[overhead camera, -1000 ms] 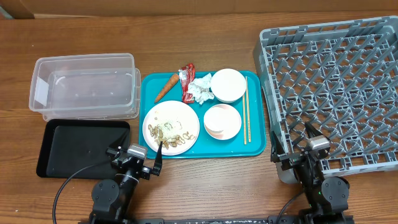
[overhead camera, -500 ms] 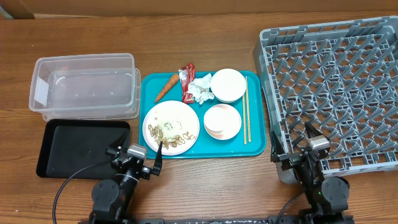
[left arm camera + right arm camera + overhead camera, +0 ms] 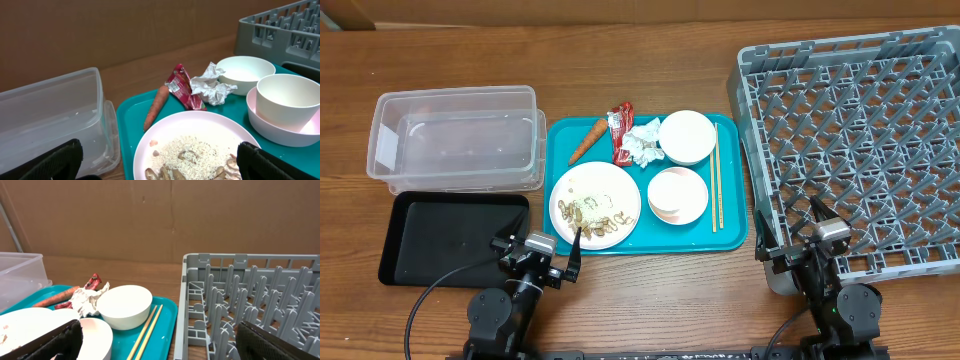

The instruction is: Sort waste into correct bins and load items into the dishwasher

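On the teal tray point(image 3: 732, 236) lie an orange carrot point(image 3: 586, 141), a red wrapper point(image 3: 621, 132), a crumpled tissue point(image 3: 642, 145), a white bowl point(image 3: 687, 136), chopsticks point(image 3: 714, 175), a plate point(image 3: 595, 190) with rice and beige scraps point(image 3: 596, 220), and a cup point(image 3: 672, 192) standing in a second bowl point(image 3: 697, 208). The clear box point(image 3: 455, 137) and the black tray point(image 3: 455, 238) are at the left. The grey rack point(image 3: 860, 140) is at the right. My left gripper point(image 3: 540, 250) is open and empty at the plate's near edge point(image 3: 160, 167). My right gripper point(image 3: 800, 245) is open and empty at the rack's near left corner point(image 3: 160, 345).
A cardboard wall point(image 3: 160, 215) stands behind the table. The wooden table's front strip point(image 3: 660, 300) lies between the two arm bases. The rack's left wall point(image 3: 182, 305) stands close to the teal tray's right rim.
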Available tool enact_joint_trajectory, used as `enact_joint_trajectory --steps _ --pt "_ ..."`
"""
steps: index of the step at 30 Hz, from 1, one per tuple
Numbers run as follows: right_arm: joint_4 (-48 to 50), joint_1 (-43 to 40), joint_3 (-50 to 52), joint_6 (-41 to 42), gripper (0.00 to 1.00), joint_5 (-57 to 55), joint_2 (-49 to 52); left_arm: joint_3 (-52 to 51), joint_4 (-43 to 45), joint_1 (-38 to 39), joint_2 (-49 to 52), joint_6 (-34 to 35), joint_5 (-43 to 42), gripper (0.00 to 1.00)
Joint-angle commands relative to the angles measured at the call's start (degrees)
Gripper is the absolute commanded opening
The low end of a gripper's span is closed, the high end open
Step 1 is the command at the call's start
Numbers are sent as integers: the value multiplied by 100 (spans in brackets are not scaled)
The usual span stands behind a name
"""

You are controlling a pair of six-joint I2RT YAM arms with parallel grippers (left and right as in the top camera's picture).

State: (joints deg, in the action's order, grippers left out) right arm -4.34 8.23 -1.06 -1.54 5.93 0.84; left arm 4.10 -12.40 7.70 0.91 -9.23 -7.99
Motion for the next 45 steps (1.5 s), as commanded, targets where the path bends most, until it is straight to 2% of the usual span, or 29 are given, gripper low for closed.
enact_joint_trajectory --steps 1,13,19,23,26,31,37,42,45 --pt "20 -44 61 -15 100 -33 -68 -35 28 -55 -66 -87 -61 100" --pt "37 -42 61 11 100 98 -68 -35 122 -55 -66 -83 -125 100" --pt "557 -42 57 796 100 763 -68 -26 905 -55 -66 -74 -1390 100" --pt "887 -42 -216 1539 100 960 -66 232 1307 -57 -57 684 -1209 100" --pt "514 -44 -741 1532 100 914 -28 662 1196 -57 107 839 -1014 100" --pt "-730 -44 -2037 1528 100 651 592 1965 490 -57 1215 839 -986 100" --pt "-2332 -42 -3906 1532 100 763 2334 4201 -1119 -55 3434 841 -1233 100" --pt "-3591 -42 -5654 1528 100 1373 4118 6295 -2625 -55 5235 837 -1928 100" --pt "-3777 -42 -6120 1530 100 2072 4878 7114 -3276 -55 5969 802 -1912 100"
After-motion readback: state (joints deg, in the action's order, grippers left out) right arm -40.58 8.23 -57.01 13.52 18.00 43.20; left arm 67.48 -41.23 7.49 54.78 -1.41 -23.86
